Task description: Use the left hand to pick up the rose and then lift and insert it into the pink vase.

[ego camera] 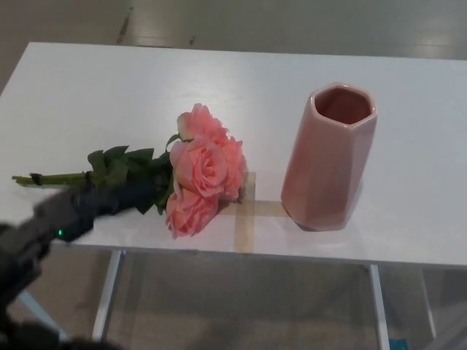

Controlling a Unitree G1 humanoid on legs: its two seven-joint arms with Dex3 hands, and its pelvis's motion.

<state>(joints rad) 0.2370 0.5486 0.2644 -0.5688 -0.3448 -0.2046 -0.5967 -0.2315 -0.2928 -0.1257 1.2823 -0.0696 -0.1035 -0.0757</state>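
I'm looking down on a white counter that fills most of the head view. Its top is smooth and slightly glossy, and two strips of tan tape cross on it near the front edge, between the flowers and the vase. Beyond the far edge I see a grey floor with a few dark scuffs. Under the front edge, white metal legs angle down to more grey floor. I can read no brand, label or writing anywhere.

The rose lies flat on the counter, left of centre. It is a small bunch of four salmon-pink blooms, with the heads toward the tape cross and the lowest bloom close to the front edge. Dark green leaves sit behind the blooms, and the thin green stem runs out to my left.

The pink vase stands upright to the right of the rose, well apart from it. It has faceted sides and an open mouth, and its base touches the right end of the tape.

My left hand comes in from the lower left as a dark, motion-blurred shape with a small green light, overlapping the leaves. I cannot tell whether its fingers are released or clenched.
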